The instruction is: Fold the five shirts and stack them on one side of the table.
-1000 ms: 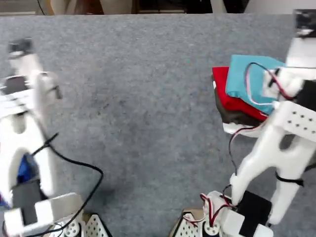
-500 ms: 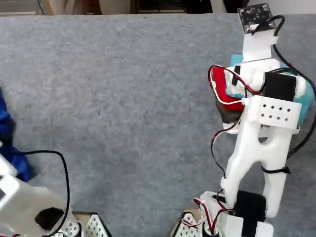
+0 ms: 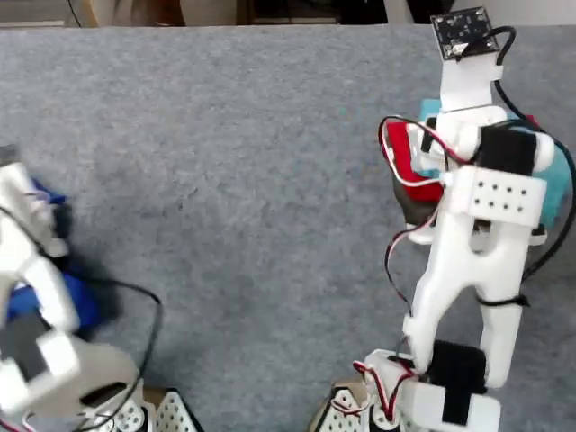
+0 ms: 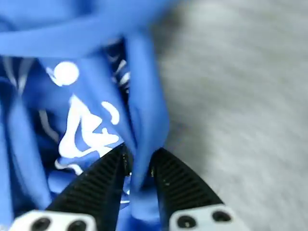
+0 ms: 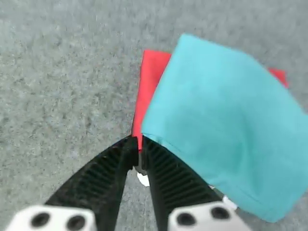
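Observation:
A crumpled blue shirt (image 4: 86,96) with white print lies at the table's left edge (image 3: 83,301). My left gripper (image 4: 139,161) is shut on a fold of its fabric. At the right side stands a stack: a teal shirt (image 5: 221,130) on top of a red shirt (image 5: 151,91), with a dark layer (image 3: 414,209) and a white one (image 3: 419,236) beneath. The right arm covers most of the stack in the high view, where the red shirt (image 3: 400,153) peeks out beside it. My right gripper (image 5: 138,144) hovers over the stack's near edge, shut with nothing in it.
Grey carpet-like table surface (image 3: 252,162) spreads wide between the two arms. A black cable (image 3: 148,310) loops from the left arm near the front edge. Both arm bases sit at the table's front.
The right arm swung from the far right to over the stack, then held. The left arm moved about at the left edge, then came down and closed on the blue shirt.

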Available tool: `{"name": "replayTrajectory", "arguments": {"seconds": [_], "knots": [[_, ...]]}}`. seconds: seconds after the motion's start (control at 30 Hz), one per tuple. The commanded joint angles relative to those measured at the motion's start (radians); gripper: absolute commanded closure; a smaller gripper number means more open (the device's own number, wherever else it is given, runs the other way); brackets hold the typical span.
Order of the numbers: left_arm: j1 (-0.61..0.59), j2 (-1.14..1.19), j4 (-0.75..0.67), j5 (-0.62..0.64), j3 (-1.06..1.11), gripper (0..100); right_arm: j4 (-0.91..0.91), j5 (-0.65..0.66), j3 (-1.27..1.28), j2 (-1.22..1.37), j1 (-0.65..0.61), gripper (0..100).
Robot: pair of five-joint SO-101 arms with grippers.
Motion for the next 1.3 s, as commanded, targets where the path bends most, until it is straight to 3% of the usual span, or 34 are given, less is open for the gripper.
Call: {"name": "replayTrajectory", "arguments": {"seconds": [0.0,0.1,0.17,0.27,0.33,0.4,0.53,0.6,0.77,0.87,0.97,1.1,1.27], "knots": [[0.368,-0.415,0.012,-0.008,0.264,98,-0.017,-0.037,-0.007,0.039,-0.028,97.1],[0.707,-0.72,-0.017,0.028,0.44,98,-0.017,-0.043,-0.007,0.084,-0.064,97.1],[0.873,-0.886,-0.083,0.103,0.506,98,-0.017,-0.043,-0.007,0.104,-0.104,97.1],[0.996,-0.993,-0.129,0.173,0.512,95,-0.017,-0.037,-0.007,0.13,-0.177,96.8],[1.013,-0.993,-0.092,0.232,0.479,84,-0.017,-0.035,-0.007,0.148,-0.231,95.2],[0.976,-0.989,-0.031,0.296,0.44,74,-0.017,-0.037,-0.018,0.171,-0.294,87.6],[0.872,-0.995,0.087,0.276,0.341,74,-0.012,-0.041,-0.088,0.243,-0.447,67.7],[0.795,-0.995,0.158,0.264,0.275,74,0.015,-0.043,-0.147,0.309,-0.545,64.4],[0.456,-0.992,0.212,0.269,0.195,74,0.046,-0.115,-0.364,0.558,-0.737,68.3],[0.207,-0.986,0.163,0.279,0.272,74,0.048,-0.137,-0.516,0.754,-0.828,72.2],[0.021,-0.993,0.109,0.213,0.382,74,0.048,-0.17,-0.671,0.949,-0.877,75.8],[-0.084,-0.995,0.101,0.097,0.462,74,0.1,-0.193,-0.897,1.175,-0.88,79.8],[-0.094,-0.987,0.097,0.091,0.532,74,0.247,-0.187,-1.227,1.368,-0.854,91.4]]}}
